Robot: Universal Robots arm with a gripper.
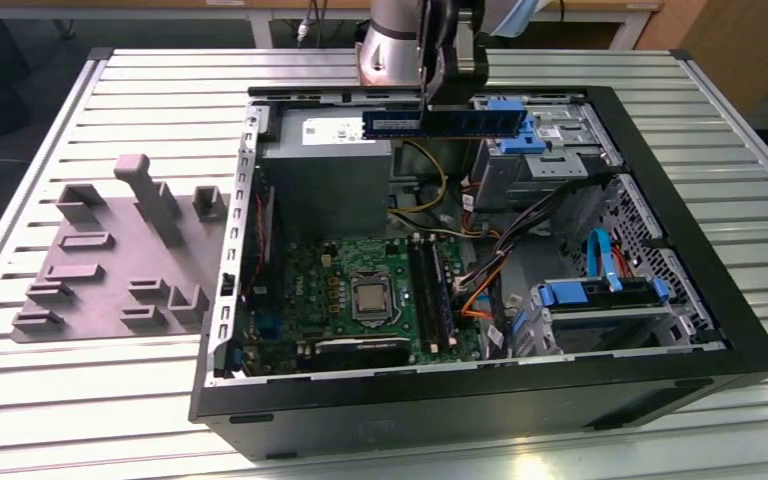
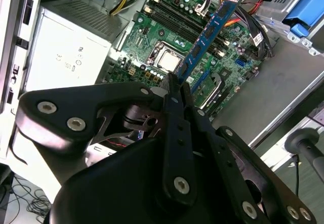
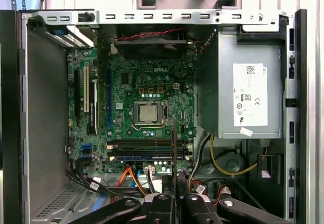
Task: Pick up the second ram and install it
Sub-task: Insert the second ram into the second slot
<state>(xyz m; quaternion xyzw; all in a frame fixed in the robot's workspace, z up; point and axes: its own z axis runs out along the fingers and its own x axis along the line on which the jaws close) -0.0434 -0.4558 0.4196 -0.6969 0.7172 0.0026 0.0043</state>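
The ram, a thin blue stick with dark chips, is pinched from above between the gripper's narrow fingers. It hangs level in the air just under the tool and touches nothing else. In the second wrist view the ram runs straight out from the fingertips. In the first wrist view the ram shows edge-on as a thin dark line rising from the gripper.

Below the tool lies an open black computer case. On its floor, well beneath the ram, sits the green motherboard with a square processor socket. Beside the socket lie the long memory slots, and the held ram is turned crosswise to them. A grey power supply sits below and to one side of the gripper. A blue drive-bay clip is just behind the ram's far end.

The case rests on a slatted metal table. A grey fixture plate with upright blocks lies well apart from the tool, on the exterior view's left.
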